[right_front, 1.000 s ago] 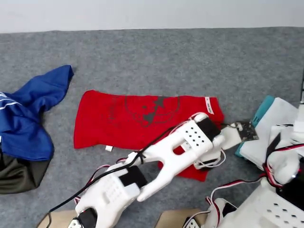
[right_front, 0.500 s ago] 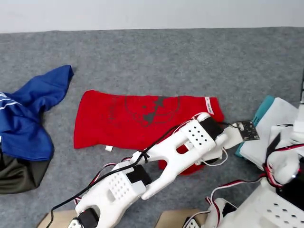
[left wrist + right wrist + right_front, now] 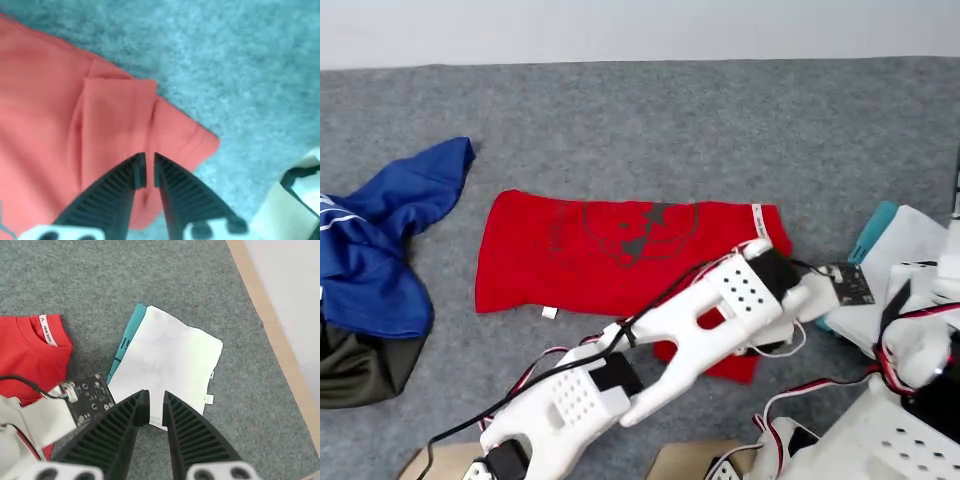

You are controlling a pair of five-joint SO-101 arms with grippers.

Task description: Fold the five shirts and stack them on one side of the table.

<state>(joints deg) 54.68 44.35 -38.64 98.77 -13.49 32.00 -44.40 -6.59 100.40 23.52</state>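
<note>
The red printed cotton shirt (image 3: 590,250) lies flat, and the left hand (image 3: 146,167) sits right over its doubled-over near corner at the collar end. That hand's fingers are drawn to a thin slit; whether cloth is caught between them cannot be told. The white left arm (image 3: 720,300) stretches low across the red shirt's near edge. The right hand (image 3: 155,405), nearly closed and gripping nothing, hangs above a folded white shirt (image 3: 170,360) lying on a folded teal shirt (image 3: 127,340), just past the red shirt's collar. Beyond the red shirt's opposite end lie a crumpled blue shirt (image 3: 390,230) and a dark olive shirt (image 3: 350,370). That makes five shirts on the grey felt surface (image 3: 720,130).
</note>
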